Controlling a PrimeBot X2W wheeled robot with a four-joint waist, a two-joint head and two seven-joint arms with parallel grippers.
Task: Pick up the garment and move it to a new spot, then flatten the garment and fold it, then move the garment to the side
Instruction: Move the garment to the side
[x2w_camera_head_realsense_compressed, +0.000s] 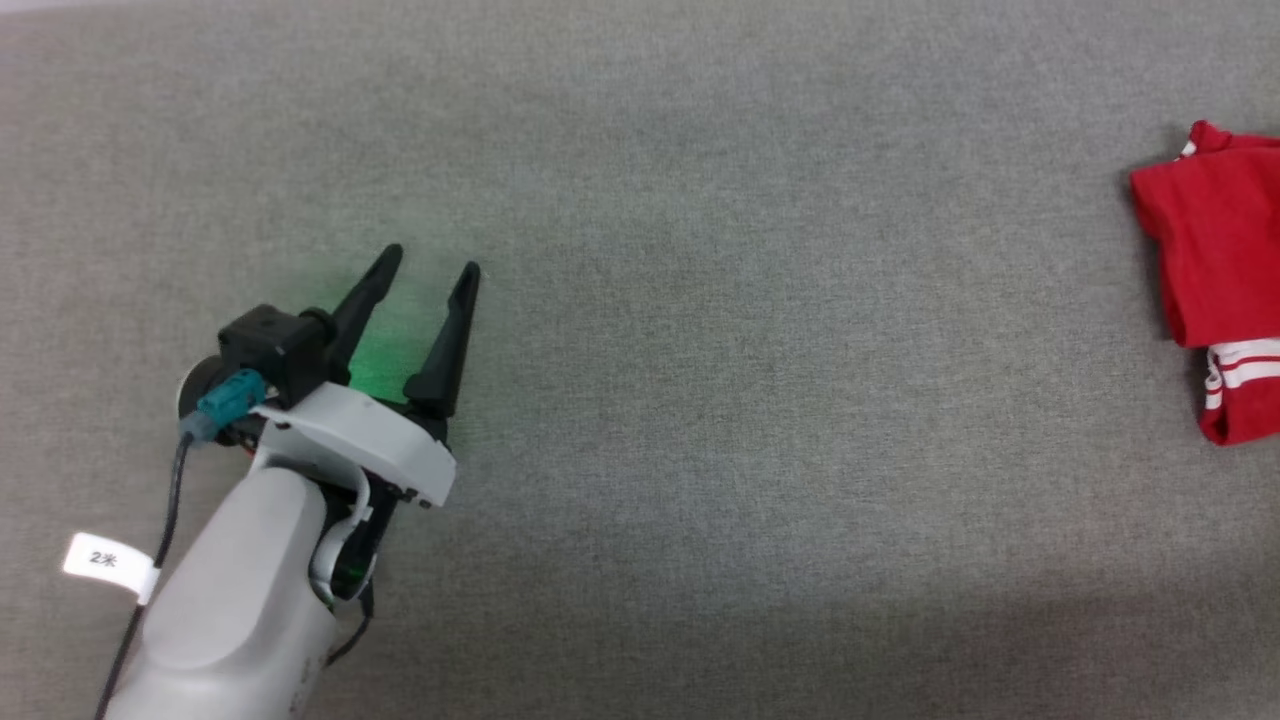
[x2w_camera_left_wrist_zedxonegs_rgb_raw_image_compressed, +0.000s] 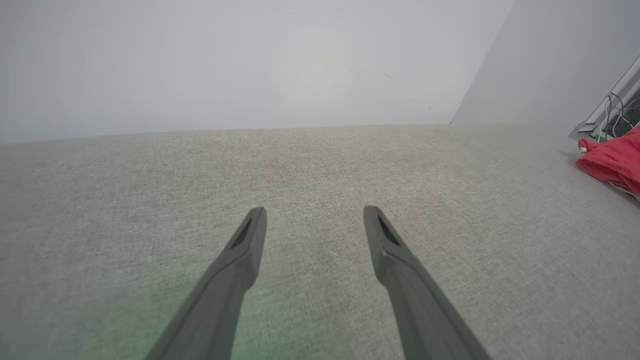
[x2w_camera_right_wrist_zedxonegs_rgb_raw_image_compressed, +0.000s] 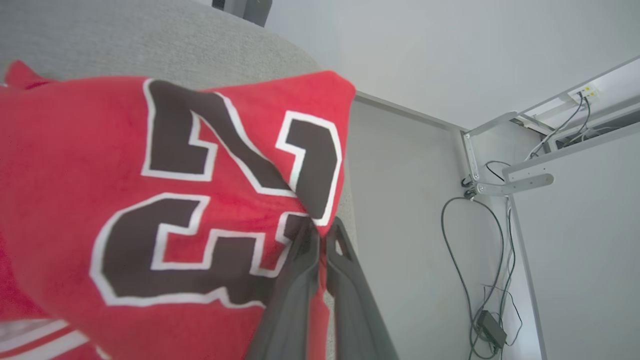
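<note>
Garment (x2w_camera_head_realsense_compressed: 1215, 260): it lies at the far right edge of the head view on the grey table cover (x2w_camera_head_realsense_compressed: 700, 300). The frame cuts it off, so we cannot give its full outline. The visible part runs near-to-far, with the red body farther away and the striped white trim at the near end. In the right wrist view the garment (x2w_camera_right_wrist_zedxonegs_rgb_raw_image_compressed: 75, 165) sits close to the camera, its black figures outlined in white facing us.

Right claw (x2w_camera_right_wrist_zedxonegs_rgb_raw_image_compressed: 321, 232): the fingers are pressed together, pinching a fold of red cloth at the edge of the printed figures. The cloth puckers at the pinch.

Left claw (x2w_camera_head_realsense_compressed: 432, 262): it is spread wide and holds nothing, over bare cover at the lower left with a green glow (x2w_camera_head_realsense_compressed: 385, 350) beneath it. It is well apart from the garment (x2w_camera_left_wrist_zedxonegs_rgb_raw_image_compressed: 612, 160), which lies off to its right.

Judgement: the right arm is nearer and has the grip, so the coming move rests on it. Nothing stands on the cover between the two claws. Past the right edge hang cables (x2w_camera_right_wrist_zedxonegs_rgb_raw_image_compressed: 460, 240) and a bracket (x2w_camera_right_wrist_zedxonegs_rgb_raw_image_compressed: 510, 182). Dragging further that way risks the cloth slipping off.
</note>
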